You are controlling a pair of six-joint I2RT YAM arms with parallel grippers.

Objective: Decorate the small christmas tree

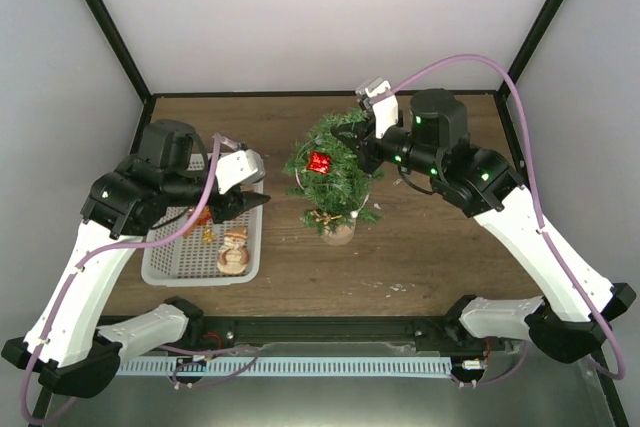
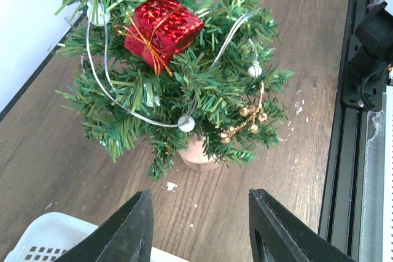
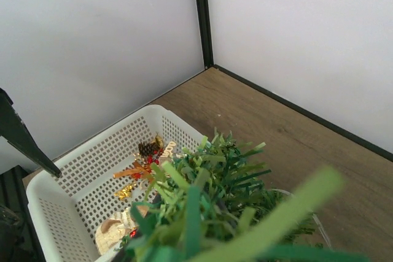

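The small christmas tree point(image 1: 333, 175) stands upright on its tan wooden base point(image 1: 338, 233) at mid-table. It carries a red gift ornament point(image 1: 319, 161), a gold berry sprig point(image 1: 322, 217) and a silver bead string point(image 2: 186, 123). The left wrist view shows the tree point(image 2: 178, 84) and the gift point(image 2: 163, 29) from close by. My left gripper point(image 1: 256, 204) is open and empty above the basket's right edge, left of the tree; it also shows in its own wrist view point(image 2: 199, 231). My right gripper point(image 1: 363, 152) is pressed into the tree's upper right branches; its fingers show against the foliage point(image 3: 215, 213) from above.
A white basket point(image 1: 160, 272) stands left of the tree and holds a snowman figure point(image 1: 233, 250), a pine cone point(image 3: 147, 147) and gold and orange trinkets point(image 3: 132, 173). The enclosure's walls and black frame post point(image 3: 201, 16) stand behind.
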